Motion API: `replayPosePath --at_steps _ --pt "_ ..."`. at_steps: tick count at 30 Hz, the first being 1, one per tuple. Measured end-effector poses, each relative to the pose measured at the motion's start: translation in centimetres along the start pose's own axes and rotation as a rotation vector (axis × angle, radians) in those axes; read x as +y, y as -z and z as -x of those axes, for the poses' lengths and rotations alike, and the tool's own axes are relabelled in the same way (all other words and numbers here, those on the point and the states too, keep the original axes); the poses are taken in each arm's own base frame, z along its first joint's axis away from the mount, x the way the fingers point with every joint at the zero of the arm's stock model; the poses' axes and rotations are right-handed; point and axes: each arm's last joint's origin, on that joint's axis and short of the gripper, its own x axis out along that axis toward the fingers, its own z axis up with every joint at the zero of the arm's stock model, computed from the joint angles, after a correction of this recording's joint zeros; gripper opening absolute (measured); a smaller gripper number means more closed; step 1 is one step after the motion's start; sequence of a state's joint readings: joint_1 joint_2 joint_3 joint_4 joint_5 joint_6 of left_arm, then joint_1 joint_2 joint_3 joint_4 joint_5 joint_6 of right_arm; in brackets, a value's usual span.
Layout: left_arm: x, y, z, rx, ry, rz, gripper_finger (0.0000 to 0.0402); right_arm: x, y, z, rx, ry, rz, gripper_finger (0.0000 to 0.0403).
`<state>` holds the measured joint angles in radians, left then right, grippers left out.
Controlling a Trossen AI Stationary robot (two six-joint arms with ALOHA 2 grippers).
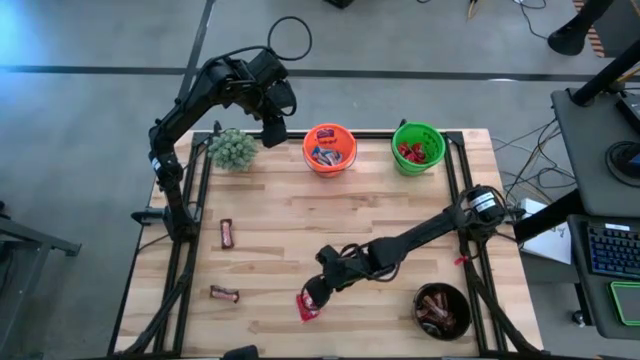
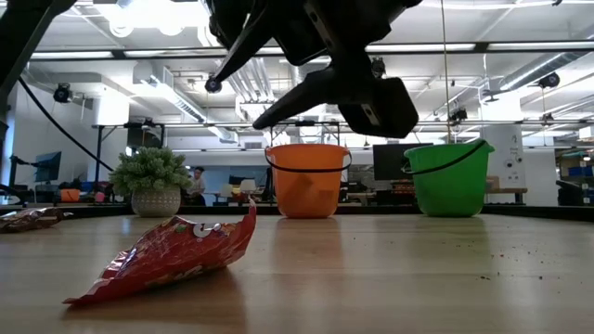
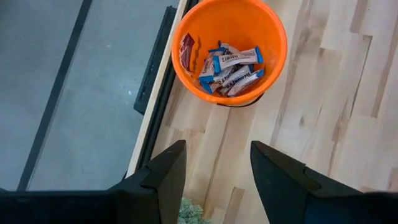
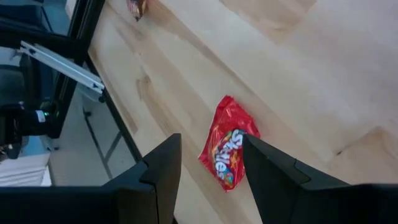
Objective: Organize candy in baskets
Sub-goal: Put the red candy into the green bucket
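A red candy packet (image 1: 307,308) lies flat on the table near its front edge, also in the low view (image 2: 172,255). My right gripper (image 1: 314,290) hovers open just above it, clear of it; in the right wrist view the packet (image 4: 225,151) shows ahead of the open gripper (image 4: 210,140). My left gripper (image 1: 272,130) waits open, high at the far edge, beside the orange pail (image 3: 229,50) that holds blue-and-white candies (image 3: 229,65). The green pail (image 1: 418,148) holds red candies. The black bowl (image 1: 442,310) holds brown ones.
Two brown candies (image 1: 227,233) (image 1: 224,294) lie loose on the table's left half. A fuzzy potted plant (image 1: 232,148) stands at the far left corner. Bare wood lies between the pails and the right arm.
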<state>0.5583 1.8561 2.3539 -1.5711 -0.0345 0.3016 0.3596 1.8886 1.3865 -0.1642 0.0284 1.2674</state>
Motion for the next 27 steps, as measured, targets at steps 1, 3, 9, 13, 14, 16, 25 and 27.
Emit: replayPosePath --at_steps 1,3,9,13,14,16,25,27 --pt "0.0 0.0 0.0 0.000 0.000 0.000 0.0162 0.0 0.2 -0.1 0.003 0.001 0.005 0.0160" --pt "0.0 0.0 0.0 0.000 0.001 -0.002 0.0162 -0.1 0.5 -0.4 0.009 0.007 0.010 0.0160" --pt "0.0 0.0 0.0 0.000 0.001 -0.003 0.0162 -1.1 1.2 -2.1 0.037 0.033 0.020 0.0160" --pt "0.0 0.0 0.0 0.000 0.001 -0.003 0.0162 -1.4 1.4 -2.9 0.058 0.025 0.020 0.0160" --pt "0.0 0.0 0.0 -0.001 0.001 -0.003 0.0162 -1.5 1.4 -3.0 0.063 0.024 0.019 0.0160" --pt "0.0 0.0 0.0 0.000 0.001 -0.003 0.0162 -1.7 1.5 -3.3 0.079 0.028 0.019 0.0160" --pt "0.0 0.0 0.0 0.000 0.001 -0.003 0.0162 -2.2 2.1 -4.1 0.113 0.035 0.027 0.0160" --pt "0.0 0.0 0.0 0.001 0.001 -0.003 0.0162 -2.2 2.2 -4.3 0.114 0.030 0.038 0.0160"
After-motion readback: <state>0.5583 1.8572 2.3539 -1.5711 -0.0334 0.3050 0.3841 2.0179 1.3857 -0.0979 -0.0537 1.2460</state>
